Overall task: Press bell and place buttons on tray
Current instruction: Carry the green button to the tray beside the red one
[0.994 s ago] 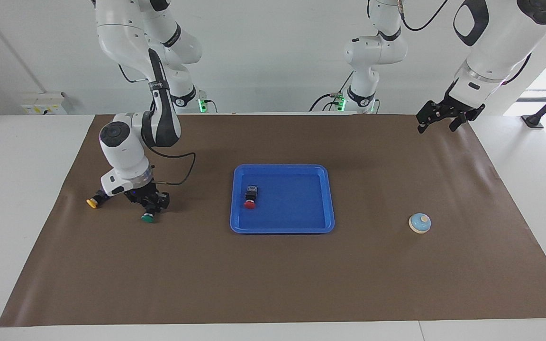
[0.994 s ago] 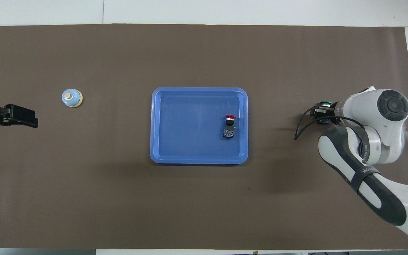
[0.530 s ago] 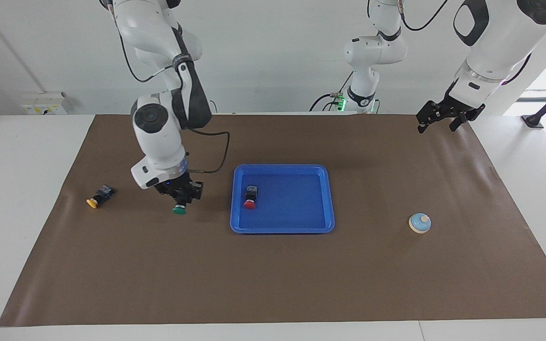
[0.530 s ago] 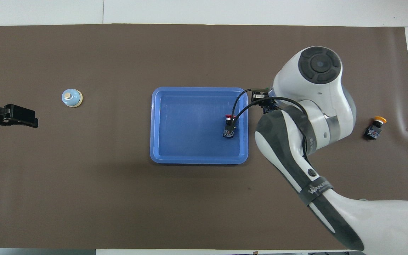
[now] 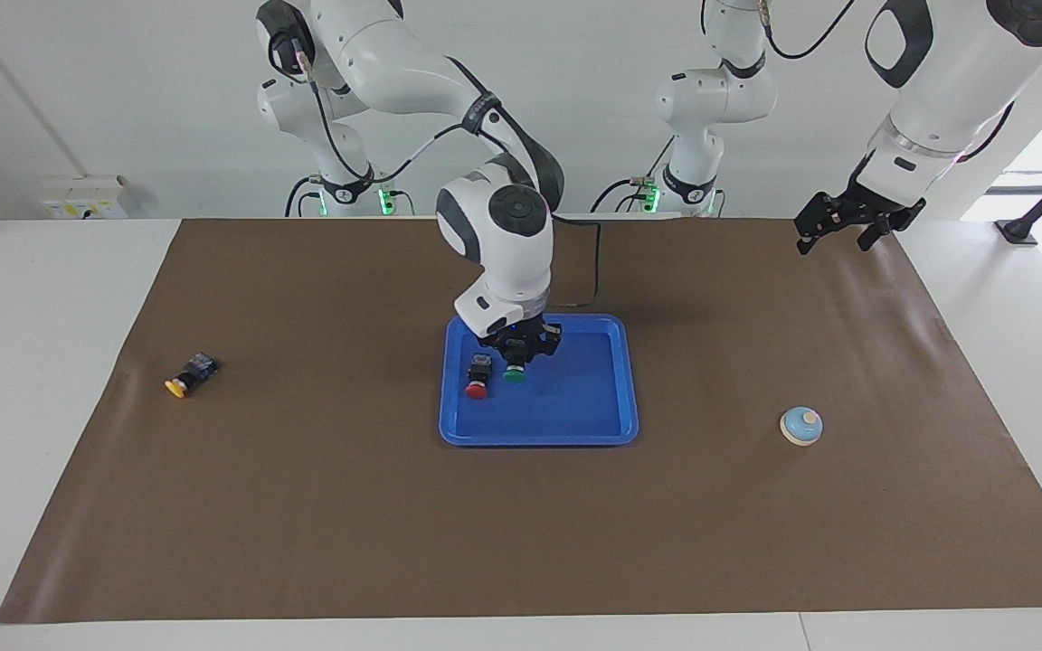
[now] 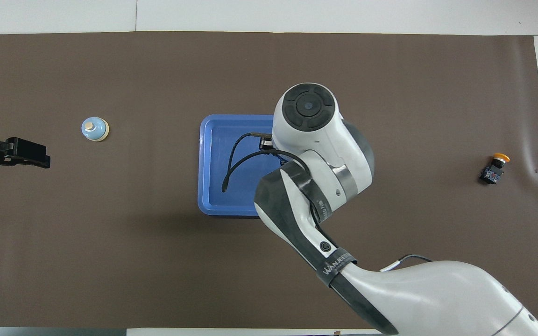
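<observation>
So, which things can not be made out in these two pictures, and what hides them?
- Overhead view: the right arm's white wrist covers the right gripper, the green-capped push button and the red-capped push button over the shallow blue plastic tray.
- Facing view: whether the green button already rests on the tray floor is too small to tell.
- Overhead view: the left gripper is cut off by the picture's edge.
</observation>
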{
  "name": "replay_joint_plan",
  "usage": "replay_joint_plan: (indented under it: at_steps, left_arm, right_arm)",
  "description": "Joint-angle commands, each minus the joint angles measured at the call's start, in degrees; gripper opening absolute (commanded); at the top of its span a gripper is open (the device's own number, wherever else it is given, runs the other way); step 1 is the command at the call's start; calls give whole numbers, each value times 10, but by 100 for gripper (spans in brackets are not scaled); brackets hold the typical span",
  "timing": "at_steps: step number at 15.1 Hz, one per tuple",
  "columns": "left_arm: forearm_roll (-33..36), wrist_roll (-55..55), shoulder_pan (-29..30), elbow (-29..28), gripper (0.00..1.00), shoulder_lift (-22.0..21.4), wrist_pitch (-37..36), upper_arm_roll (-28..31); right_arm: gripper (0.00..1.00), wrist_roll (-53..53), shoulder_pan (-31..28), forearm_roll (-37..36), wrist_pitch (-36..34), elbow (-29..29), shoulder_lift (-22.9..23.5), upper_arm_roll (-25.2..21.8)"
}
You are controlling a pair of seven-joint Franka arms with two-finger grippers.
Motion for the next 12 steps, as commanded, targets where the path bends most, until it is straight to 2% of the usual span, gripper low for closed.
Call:
replay_joint_plan:
  at_steps: [1, 6, 9, 10, 11, 12]
  left_arm:
    - [-4, 0, 2, -1, 100, -7, -4, 1]
    - [-4, 0, 2, -1, 100, -7, -4, 0]
    - [-4, 0, 2, -1, 100, -7, -4, 0]
    - [-4, 0, 2, -1, 100, -7, -4, 1]
    - [-4, 0, 2, -1, 100, -7, -4, 1]
    - [-4, 0, 2, -1, 100, -7, -4, 1]
  right_arm:
    - [0, 0, -2, 8, 38, -19, 11, -1]
    - [0, 0, 1, 7, 133, -113, -14, -1]
    - [0, 4, 7, 8, 133, -117, -15, -1]
    - [33, 11, 6, 8, 132, -116, -16, -1]
    - [99, 14, 6, 8, 129, -115, -16, -1]
    - [100, 17, 6, 9, 115, -109, -16, -2]
